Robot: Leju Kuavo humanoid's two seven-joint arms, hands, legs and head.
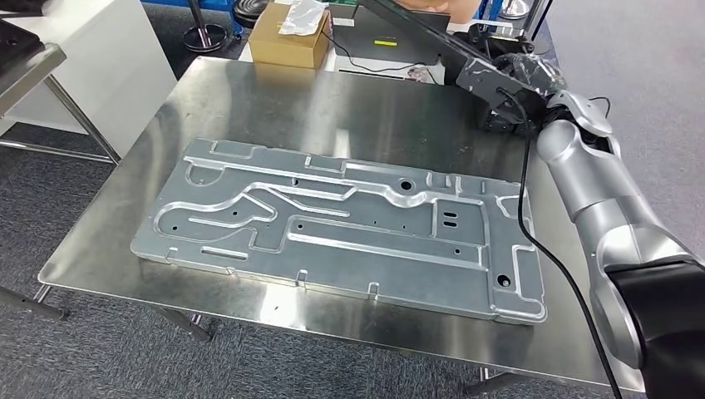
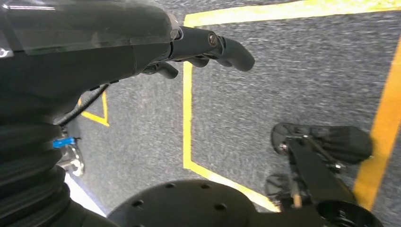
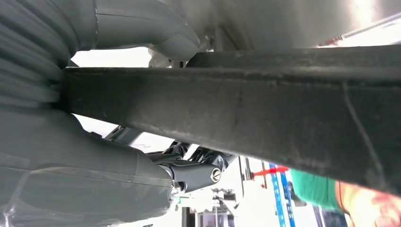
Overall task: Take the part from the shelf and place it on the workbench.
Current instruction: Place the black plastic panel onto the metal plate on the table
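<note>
No legible writing on anything. Right hand [image 1: 499, 83] grips a dark flat part [image 1: 416, 37] at the workbench's [image 1: 349, 108] far right edge, raised off the surface — thumb on one face, fingers on the other in the right wrist view. Left hand [image 2: 189, 47] hangs over grey floor [image 2: 293, 85], fingers curled, holding nothing. A stamped metal panel [image 1: 341, 224] lies mid-bench — a cardboard box [image 1: 291, 37] beyond it.

A large stamped panel [image 1: 341, 229] lies flat on the tabletop [image 1: 382, 108], filling the middle of the frame from left to lower right. Behind the tabletop, at the top centre, sits a cardboard box [image 1: 289, 37]. At the upper right, the right hand [image 1: 499, 79] holds a long dark part [image 1: 416, 29] above the tabletop's far right corner.
</note>
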